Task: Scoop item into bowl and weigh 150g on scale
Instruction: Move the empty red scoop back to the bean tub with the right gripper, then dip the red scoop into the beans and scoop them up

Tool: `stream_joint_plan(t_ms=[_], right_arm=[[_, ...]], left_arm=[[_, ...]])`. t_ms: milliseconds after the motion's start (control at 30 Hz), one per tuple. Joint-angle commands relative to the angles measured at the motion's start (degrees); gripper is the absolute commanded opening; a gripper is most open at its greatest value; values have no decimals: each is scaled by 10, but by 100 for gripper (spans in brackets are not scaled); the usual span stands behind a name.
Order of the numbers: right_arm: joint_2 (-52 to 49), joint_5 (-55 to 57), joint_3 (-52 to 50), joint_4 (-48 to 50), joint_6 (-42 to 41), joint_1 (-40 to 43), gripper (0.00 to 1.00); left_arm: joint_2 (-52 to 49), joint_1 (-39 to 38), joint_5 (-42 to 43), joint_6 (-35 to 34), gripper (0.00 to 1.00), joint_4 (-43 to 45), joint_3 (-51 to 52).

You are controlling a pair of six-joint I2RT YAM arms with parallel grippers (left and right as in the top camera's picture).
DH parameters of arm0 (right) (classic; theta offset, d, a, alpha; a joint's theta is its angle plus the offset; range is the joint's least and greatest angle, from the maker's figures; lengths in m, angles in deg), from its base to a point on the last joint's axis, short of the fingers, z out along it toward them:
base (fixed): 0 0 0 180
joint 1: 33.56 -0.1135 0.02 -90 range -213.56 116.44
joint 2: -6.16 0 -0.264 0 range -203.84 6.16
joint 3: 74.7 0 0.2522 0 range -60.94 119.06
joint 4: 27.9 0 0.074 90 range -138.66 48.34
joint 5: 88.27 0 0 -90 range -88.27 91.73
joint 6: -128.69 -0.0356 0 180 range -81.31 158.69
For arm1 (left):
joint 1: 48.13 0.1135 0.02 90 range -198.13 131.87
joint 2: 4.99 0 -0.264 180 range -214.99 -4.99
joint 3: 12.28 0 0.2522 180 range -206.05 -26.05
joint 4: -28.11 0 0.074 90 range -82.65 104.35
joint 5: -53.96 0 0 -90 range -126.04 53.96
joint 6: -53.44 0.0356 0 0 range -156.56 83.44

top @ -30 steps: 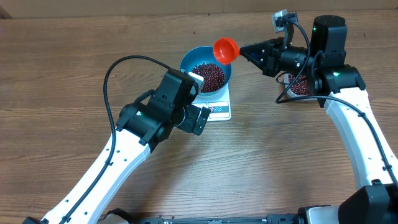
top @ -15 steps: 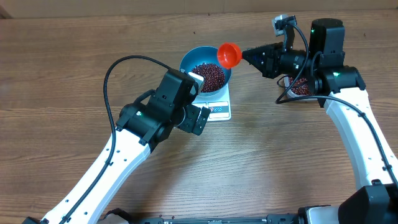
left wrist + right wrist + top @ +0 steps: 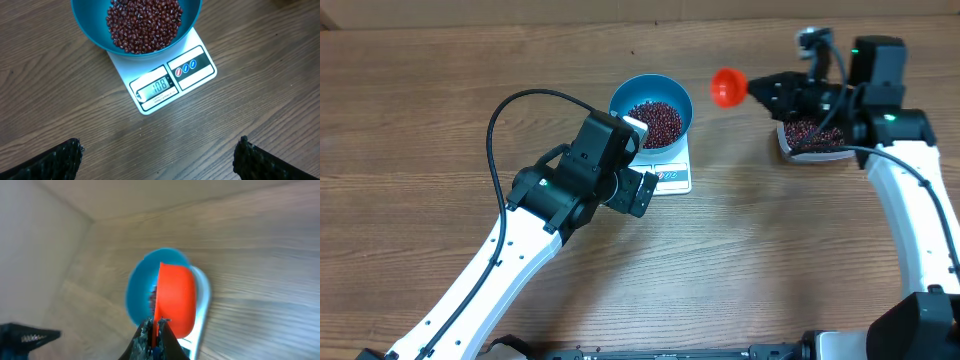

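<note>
The blue bowl (image 3: pixel 617 100) sits on the white scale (image 3: pixel 675 180) and holds a heap of dark red beans (image 3: pixel 655 118). In the left wrist view the bowl (image 3: pixel 85 27) and its beans (image 3: pixel 145 22) lie straight ahead, and the scale (image 3: pixel 192 75) has a lit display. My left gripper (image 3: pixel 638 160) hovers just in front of the scale, open, with nothing between its fingers (image 3: pixel 60 160). To the right of the bowl, my right gripper (image 3: pixel 765 88) is shut on the handle of a red scoop (image 3: pixel 726 87). The right wrist view shows the scoop (image 3: pixel 175 300) edge-on before the bowl (image 3: pixel 137 295).
A clear plastic tub (image 3: pixel 812 138) holding more beans stands at the right, partly under my right arm. A black cable loops over the wooden table (image 3: pixel 740 260) beside the left arm.
My right gripper has carried the red scoop rightward, from above the bowl's right rim to open table between bowl and tub. The left arm has not moved.
</note>
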Motion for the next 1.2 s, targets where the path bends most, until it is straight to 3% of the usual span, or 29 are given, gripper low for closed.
stream_joint_plan(t_ms=[0,233,500,1167], right_arm=[[5,33,2,-28,0,45,4],[5,94,2,-77,16,97,4],[5,260,2,-144,44,95,4],[-10,379,1,-170,76,95,4]], left_arm=[[-5,-1,2,13,99,0,-7],[-5,-1,2,13,100,0,-7],[-5,-1,2,13,100,0,-7],[-5,-1,2,13,100,0,-7]])
